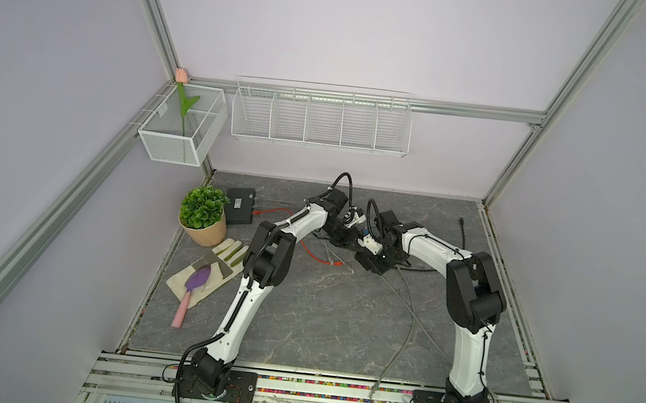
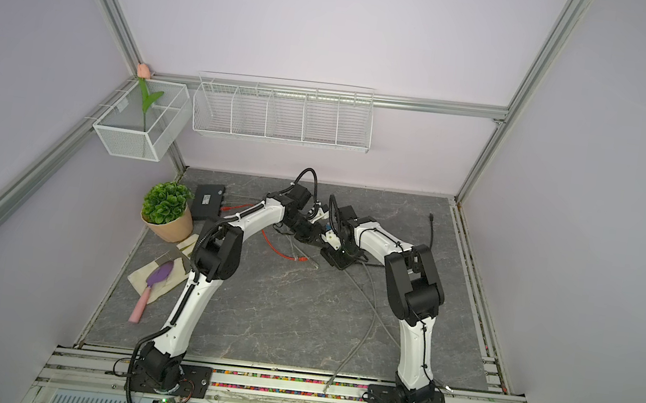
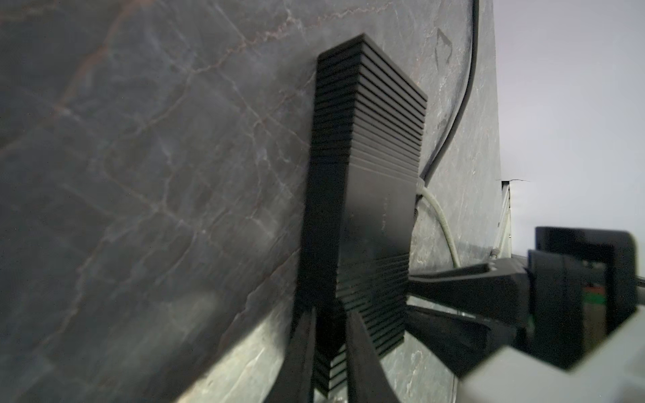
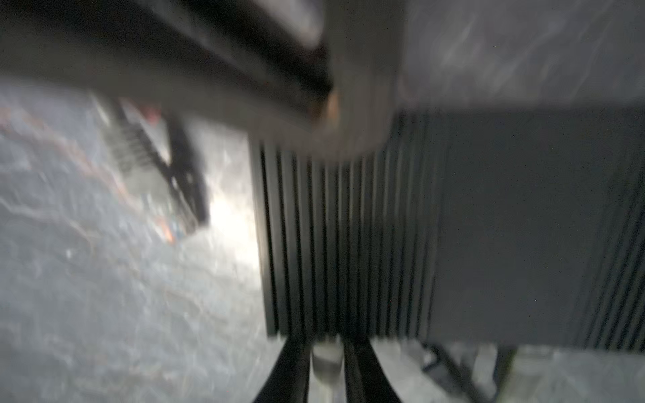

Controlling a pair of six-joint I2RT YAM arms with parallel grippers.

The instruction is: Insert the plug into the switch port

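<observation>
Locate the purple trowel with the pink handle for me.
In both top views the trowel lies near the left edge of the table, on a pale cloth, just in front of the potted plant.

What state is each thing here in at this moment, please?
Switch: gripped at one end.
Left end effector: shut on the switch.
Grey cable: end meets the switch's side.
Right end effector: beside the grey cable; open or shut unclear.
Orange cable: one end loose on the table.

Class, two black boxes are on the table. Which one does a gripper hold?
The ribbed switch at the centre, in the left gripper; the other box sits ungripped beside the potted plant.
</observation>
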